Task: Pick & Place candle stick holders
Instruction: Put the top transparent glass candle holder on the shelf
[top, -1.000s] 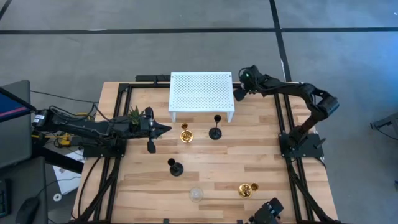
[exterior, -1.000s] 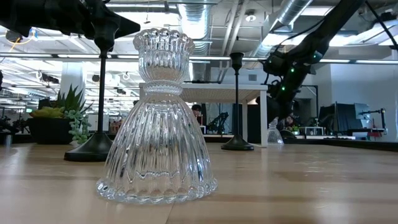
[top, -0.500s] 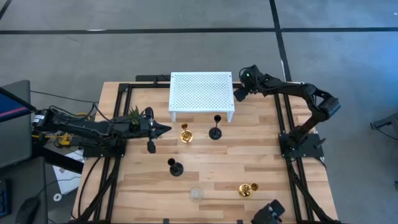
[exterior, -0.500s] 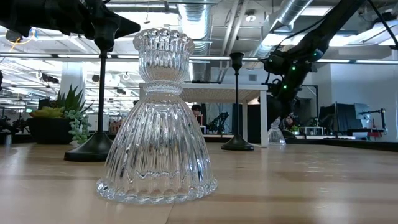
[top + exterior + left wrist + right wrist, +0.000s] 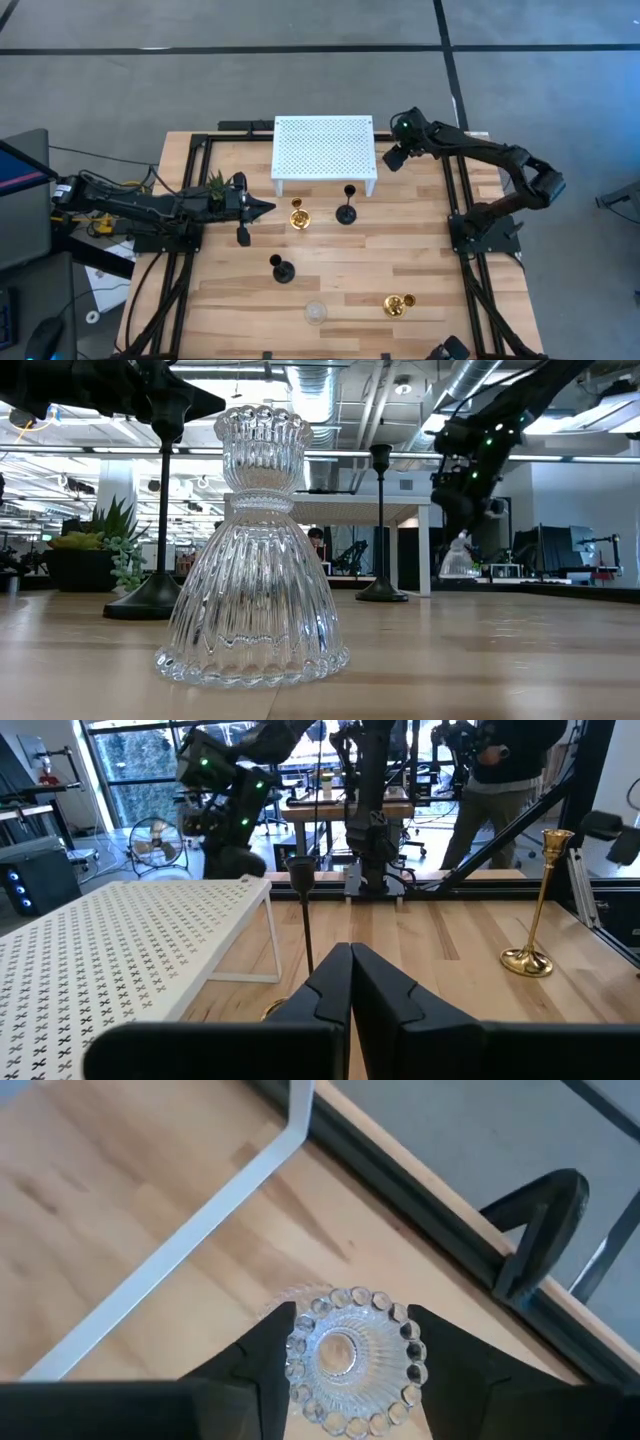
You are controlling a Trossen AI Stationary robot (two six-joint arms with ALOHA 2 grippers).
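Note:
My right gripper [image 5: 352,1325] is at the far right of the table, beside the white rack's right leg, shut on a clear glass candle stick holder [image 5: 350,1355], which also shows in the low view [image 5: 458,560]. My left gripper [image 5: 262,208] hovers shut, empty, left of an upright gold holder [image 5: 298,216]. A black holder [image 5: 346,210] stands on its base before the rack and another [image 5: 282,268] nearer. A second glass holder [image 5: 316,312] stands near the front edge. Another gold holder [image 5: 397,304] stands on its base. My right gripper pinches the glass holder between its two fingers [image 5: 270,1345], one on each side of its round beaded rim [image 5: 300,1342]. The fingers slant down onto it from above. The holder stays upright below them, its flared base [image 5: 458,570] lifted just clear of the table.
The white perforated rack [image 5: 323,150] stands at the table's far middle, its leg [image 5: 200,1230] close to my right gripper. A small green plant [image 5: 215,185] sits by my left arm. Black frame rails [image 5: 455,190] run along the table's sides.
My right gripper has risen and drawn a little toward the table's right edge, away from the rack. The glass holder between its fingers stood on the table and now hangs clear, still upright.

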